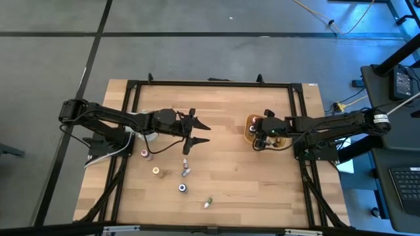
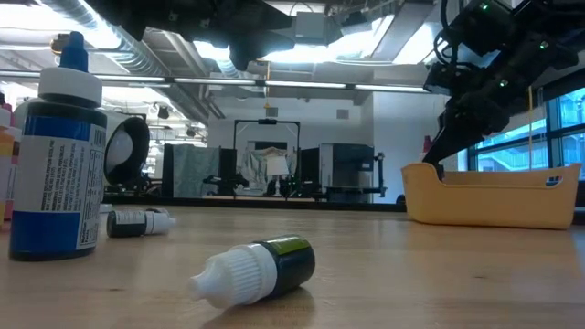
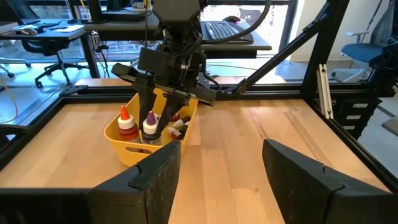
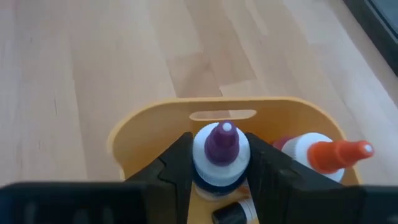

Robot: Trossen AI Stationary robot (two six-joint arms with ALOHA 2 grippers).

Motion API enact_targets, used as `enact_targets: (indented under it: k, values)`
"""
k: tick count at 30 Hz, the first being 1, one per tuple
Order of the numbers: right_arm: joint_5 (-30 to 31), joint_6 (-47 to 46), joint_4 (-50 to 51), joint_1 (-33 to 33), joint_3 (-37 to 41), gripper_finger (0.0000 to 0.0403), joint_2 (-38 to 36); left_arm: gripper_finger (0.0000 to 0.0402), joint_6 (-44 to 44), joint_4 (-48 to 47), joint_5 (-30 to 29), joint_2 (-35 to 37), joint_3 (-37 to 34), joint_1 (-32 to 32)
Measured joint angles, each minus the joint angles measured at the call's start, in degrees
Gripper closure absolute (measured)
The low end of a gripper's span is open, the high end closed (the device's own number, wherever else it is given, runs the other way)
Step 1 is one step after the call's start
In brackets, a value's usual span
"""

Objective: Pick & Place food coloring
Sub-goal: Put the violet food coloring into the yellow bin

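While the left arm waits, the right claw (image 4: 219, 163) grasps a purple-capped bottle (image 4: 221, 154) inside the yellow tray (image 1: 250, 133).

The tray sits on the right half of the wooden table (image 1: 230, 177); in it the held bottle stands upright, with an orange-capped bottle (image 4: 323, 155) just beside it and other bottles lying lower down. The left claw (image 1: 202, 132) hangs released above the middle of the table, fingers (image 3: 155, 180) spread with nothing between them. Six more food coloring bottles are scattered on the table near the left arm, among them a blue one (image 1: 182, 188) standing upright and a green one (image 2: 260, 268) lying on its side closest to the table's front edge.
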State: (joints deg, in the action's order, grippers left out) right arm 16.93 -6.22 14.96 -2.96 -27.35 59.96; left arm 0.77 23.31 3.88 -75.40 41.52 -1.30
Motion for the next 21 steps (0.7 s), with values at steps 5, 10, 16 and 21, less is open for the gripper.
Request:
enact_targets:
  k: [5,10,16,21]
  values:
    - [1.2,-1.1,-0.4,0.0,0.0,0.028,0.0,0.0182,0.0,0.0,0.0,0.0,0.0,0.0]
    - [0.2,-2.3,1.0,0.0,0.0,0.0269,0.0,0.018,0.0,0.0,0.0,0.0,0.0,0.0]
    - [0.1,-2.5,1.7,0.0,0.0,0.0178,-0.1,0.018,0.0,0.0,0.0,0.0,0.0,0.0]
    - [0.0,-1.5,3.2,0.0,0.0,0.014,-0.1,0.0181,0.0,0.0,0.0,0.0,0.0,0.0]
